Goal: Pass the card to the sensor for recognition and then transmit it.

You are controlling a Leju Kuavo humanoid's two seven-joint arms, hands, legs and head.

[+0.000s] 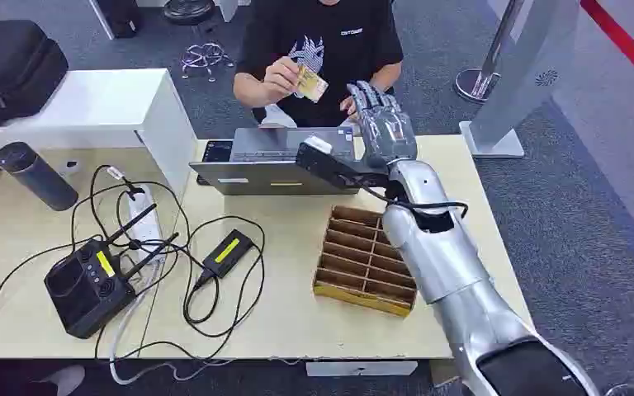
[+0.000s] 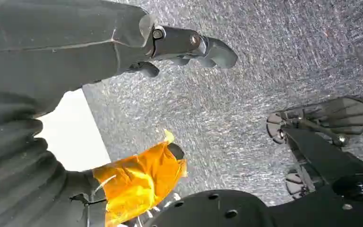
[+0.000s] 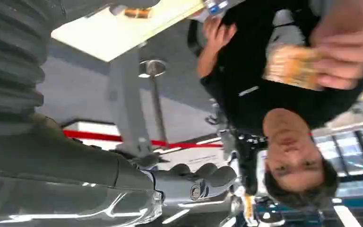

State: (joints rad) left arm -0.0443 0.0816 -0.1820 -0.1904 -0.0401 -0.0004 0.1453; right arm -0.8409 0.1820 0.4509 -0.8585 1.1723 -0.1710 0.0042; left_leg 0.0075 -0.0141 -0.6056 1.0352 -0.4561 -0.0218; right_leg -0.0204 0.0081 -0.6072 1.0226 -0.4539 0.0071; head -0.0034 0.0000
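Though hanging low over grey carpet, close to the body, holds nothing: left hand (image 2: 182,45), fingers (image 2: 217,52) loosely apart and slightly bent, thumb wrapped in orange tape.

Further out, on the near part of the table (image 1: 297,330): a black remote controller (image 1: 87,285), looping cables, a small black box (image 1: 229,252) with a yellow label. To the right of these, under the silver right forearm, a cardboard divider tray (image 1: 367,260) with open slots. Behind the tray, at the far edge, a grey laptop (image 1: 272,161).

Above the laptop's right end, raised upright and turned toward the far side: right hand (image 1: 384,124), fingers (image 1: 369,97) apart and a little curled, gripping nothing.

Just beyond those fingers and clear of them, not touching: the card (image 1: 312,83), yellowish, tilted, pinched in a person's hand (image 1: 281,76) across the table.

Judged from all this, standing at a handover with the card on the person's side rather than the robot's. Cannot tell which device on the table serves as the sensor, so cannot tell whether recognition lies ahead or is already done. If a receiving moment, then nearly everything left: closing on the card, presenting it to the sensor, passing it on. If a giving moment, then close to finished.
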